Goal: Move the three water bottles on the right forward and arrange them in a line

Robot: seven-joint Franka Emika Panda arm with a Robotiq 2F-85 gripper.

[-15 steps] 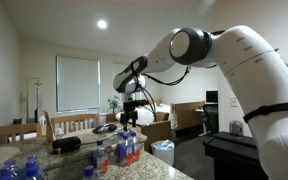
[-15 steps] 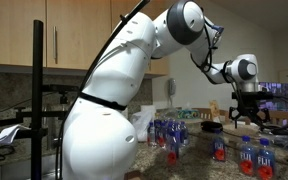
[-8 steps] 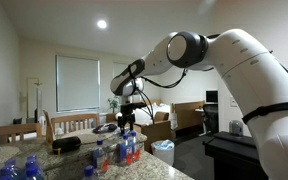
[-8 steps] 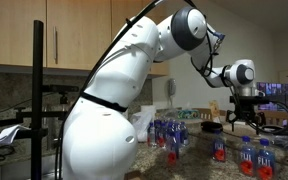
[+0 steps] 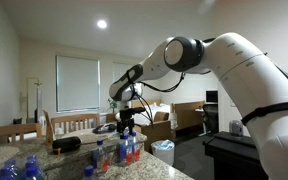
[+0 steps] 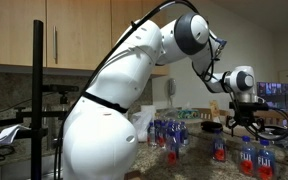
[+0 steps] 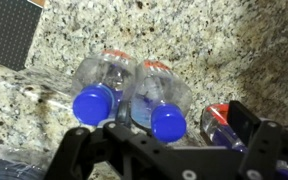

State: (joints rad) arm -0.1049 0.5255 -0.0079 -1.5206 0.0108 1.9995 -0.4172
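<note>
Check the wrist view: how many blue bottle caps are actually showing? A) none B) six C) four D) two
D: only the left cap and the right cap show; the third bottle shows its red label but no cap.

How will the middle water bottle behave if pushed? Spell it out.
Likely tips easily: the water bottle stands upright, tall and narrow. Probably dents under squeeze: thin clear plastic. Its close neighbour may get shoved too.

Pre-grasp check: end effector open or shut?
Open. Wrist view: fingers of the end effector stand wide apart above the water bottles, gripping nothing.
</note>
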